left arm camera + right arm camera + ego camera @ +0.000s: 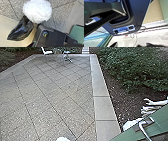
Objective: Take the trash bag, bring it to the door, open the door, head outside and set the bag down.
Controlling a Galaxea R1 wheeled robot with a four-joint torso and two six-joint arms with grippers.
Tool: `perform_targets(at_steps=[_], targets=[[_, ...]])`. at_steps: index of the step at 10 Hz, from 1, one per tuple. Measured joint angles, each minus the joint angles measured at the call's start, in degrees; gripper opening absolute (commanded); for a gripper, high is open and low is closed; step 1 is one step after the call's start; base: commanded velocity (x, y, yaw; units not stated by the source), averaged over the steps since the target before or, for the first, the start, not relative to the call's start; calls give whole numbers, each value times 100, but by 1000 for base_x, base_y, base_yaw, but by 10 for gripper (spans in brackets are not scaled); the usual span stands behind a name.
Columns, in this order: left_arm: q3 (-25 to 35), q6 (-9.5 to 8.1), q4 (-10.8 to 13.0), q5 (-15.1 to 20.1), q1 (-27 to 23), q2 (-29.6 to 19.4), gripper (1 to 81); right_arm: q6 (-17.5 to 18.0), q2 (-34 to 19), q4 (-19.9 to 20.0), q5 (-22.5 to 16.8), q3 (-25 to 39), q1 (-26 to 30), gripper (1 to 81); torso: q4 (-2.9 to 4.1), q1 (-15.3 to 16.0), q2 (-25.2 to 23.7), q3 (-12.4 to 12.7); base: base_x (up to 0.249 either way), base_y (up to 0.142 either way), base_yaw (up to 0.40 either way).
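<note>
The black bag [20, 31] is seen over the paving's pale edge [9, 23], beside a white bundle [37, 11]. Whether either gripper is clenched or released cannot be told. By a weak hold it could be dropped; by the door [156, 122] swinging, snagged.

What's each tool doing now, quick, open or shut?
Left tool: can't tell, nor whether it holds the black bag.
Right tool: can't tell either.

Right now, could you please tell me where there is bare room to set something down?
Paving lies bare left of the right-hand stone edging, short of the white chair. It is crowded around the white bundle and black plastic, and where pale objects border the green panel.
</note>
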Motion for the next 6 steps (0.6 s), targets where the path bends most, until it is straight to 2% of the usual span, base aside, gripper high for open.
perform_targets(at_steps=[2,4,5,6], targets=[[0,394,-32,-29,519,118,811,-10,-9,2,34,0,-6,811,0,0,0,0,0,0,0],[0,862,-222,-82,1042,350,811,-13,-11,0,30,0,-11,811,0,0,0,63,0,0,0],[0,1052,-366,-83,1271,466,811,-18,-11,0,28,0,-32,811,0,0,0,199,0,0,0],[0,1314,-518,-135,1464,545,811,-22,-11,0,28,0,-87,811,0,0,0,400,0,0,0]])
